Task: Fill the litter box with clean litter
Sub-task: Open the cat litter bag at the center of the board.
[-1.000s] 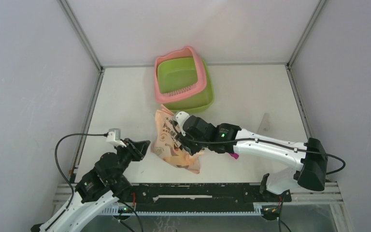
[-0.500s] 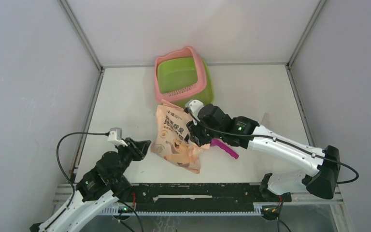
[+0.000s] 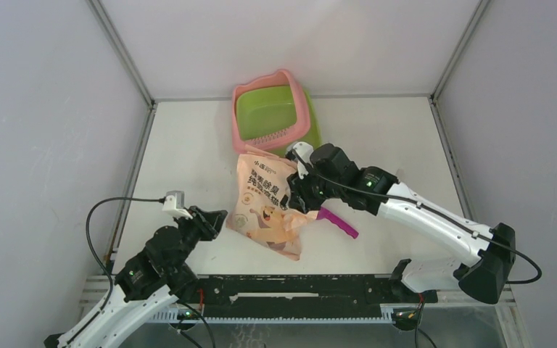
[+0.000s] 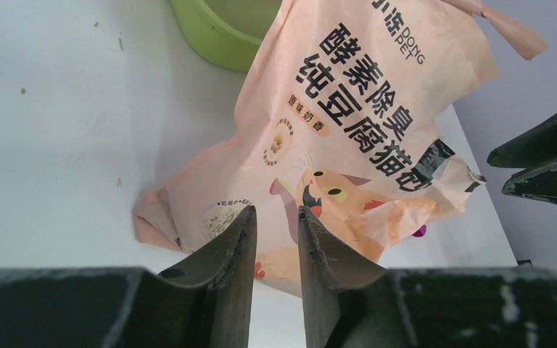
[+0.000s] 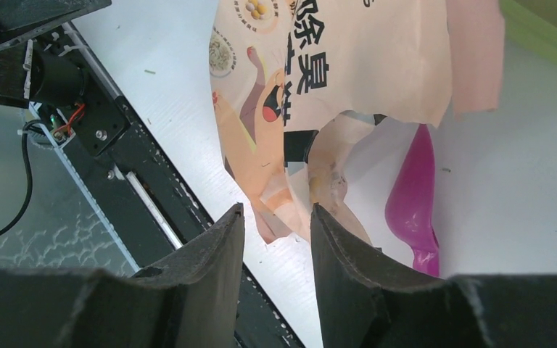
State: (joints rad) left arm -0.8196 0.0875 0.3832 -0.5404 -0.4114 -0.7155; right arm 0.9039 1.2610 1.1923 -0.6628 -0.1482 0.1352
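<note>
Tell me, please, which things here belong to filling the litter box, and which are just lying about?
For the job: litter box, basin looks bare; peach-pink litter bag, tilted up just in front of it.
Lying about: magenta scoop, beside the bag; a few stray specks.

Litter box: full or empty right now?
Empty. In the top view the litter box shows only bare green basin; the bag is outside it.

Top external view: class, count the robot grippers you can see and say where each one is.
2. The left gripper is at the near-left edge of the bag; the right gripper is at its right side, by the magenta scoop.
</note>
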